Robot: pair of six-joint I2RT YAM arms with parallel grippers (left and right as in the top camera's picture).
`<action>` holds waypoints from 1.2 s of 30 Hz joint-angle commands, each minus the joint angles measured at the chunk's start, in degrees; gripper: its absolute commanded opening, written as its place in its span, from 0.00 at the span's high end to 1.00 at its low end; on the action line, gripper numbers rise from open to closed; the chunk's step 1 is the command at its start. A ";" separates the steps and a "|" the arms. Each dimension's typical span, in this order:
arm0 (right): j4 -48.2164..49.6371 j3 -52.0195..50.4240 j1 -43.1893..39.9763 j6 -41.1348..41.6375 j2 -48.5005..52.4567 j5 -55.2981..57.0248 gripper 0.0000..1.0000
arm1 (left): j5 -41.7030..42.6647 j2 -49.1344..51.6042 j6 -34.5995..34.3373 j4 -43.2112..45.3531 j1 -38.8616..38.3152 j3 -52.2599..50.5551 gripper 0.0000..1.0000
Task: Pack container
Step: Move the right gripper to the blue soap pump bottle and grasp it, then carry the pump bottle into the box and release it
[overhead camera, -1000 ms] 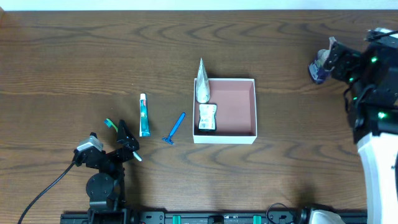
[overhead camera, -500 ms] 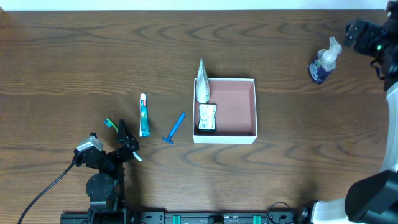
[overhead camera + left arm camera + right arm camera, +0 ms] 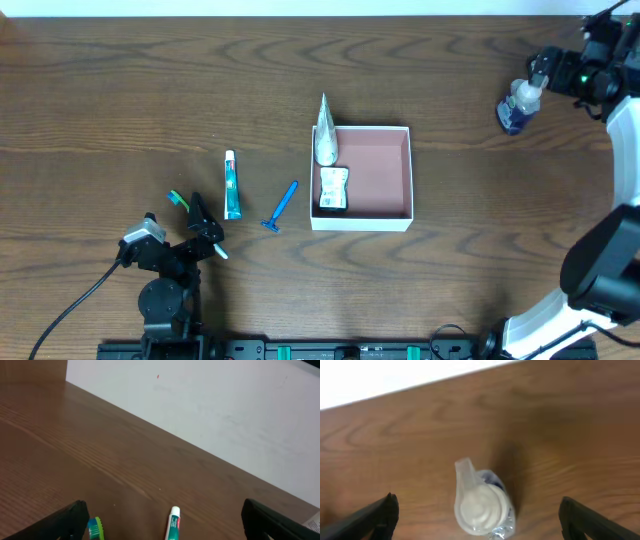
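Observation:
The container (image 3: 385, 170) sits mid-table, white-walled with a pinkish-brown inside. A white tube (image 3: 325, 135) leans over its far-left corner and a small sachet (image 3: 334, 188) lies inside on the left. A toothpaste tube (image 3: 232, 186) (image 3: 173, 522), a blue razor (image 3: 282, 206) and a green-blue toothbrush (image 3: 180, 200) (image 3: 95, 528) lie left of it. My left gripper (image 3: 205, 235) (image 3: 160, 530) is open and empty by the toothbrush. My right gripper (image 3: 545, 72) (image 3: 482, 527) is open, just above and beside a clear pump bottle (image 3: 518, 105) (image 3: 482, 505) that stands between its fingers.
The table's far edge runs close behind the pump bottle, meeting a white wall (image 3: 395, 375). The left arm's base and cable (image 3: 160, 295) sit at the near-left edge. Bare wood (image 3: 460, 160) lies between the container and the bottle.
My right gripper swung out to the far right corner and has come back over the pump bottle, which stayed put. The left arm has not moved.

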 commanded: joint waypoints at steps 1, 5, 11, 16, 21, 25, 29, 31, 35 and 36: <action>-0.22 0.42 -0.20 -3.15 0.50 -2.49 0.01 | -0.33 -0.31 0.52 -2.01 -0.11 -1.27 0.02; -1.25 0.42 -0.20 -6.38 1.62 -2.29 0.01 | -0.33 -0.31 0.52 -2.01 -0.11 -1.27 0.02; -2.58 0.42 -0.20 -10.75 4.76 -1.86 0.04 | -0.33 -0.31 0.52 -2.01 -0.11 -1.27 0.02; -2.25 0.42 -0.15 -13.51 6.62 -1.90 0.08 | -0.33 -0.31 0.52 -2.01 -0.11 -1.27 0.02; -0.24 0.42 0.35 -15.41 6.73 -1.90 0.11 | -0.33 -0.31 0.52 -2.01 -0.11 -1.27 0.02; 1.75 0.42 1.29 -15.45 6.73 -1.88 0.12 | -0.33 -0.31 0.52 -2.01 -0.11 -1.27 0.02; 2.95 0.42 3.04 -15.45 6.73 -1.90 0.19 | -0.33 -0.31 0.52 -2.01 -0.11 -1.27 0.02; 3.58 0.42 4.11 -15.45 6.73 -1.88 0.26 | -0.33 -0.31 0.52 -2.01 -0.11 -1.27 0.02; 4.42 0.42 5.55 -15.43 6.73 -1.84 0.38 | -0.33 -0.31 0.52 -2.01 -0.11 -1.27 0.02; 4.55 0.42 5.79 -15.41 6.73 -1.53 0.40 | -0.33 -0.31 0.52 -2.01 -0.11 -1.27 0.02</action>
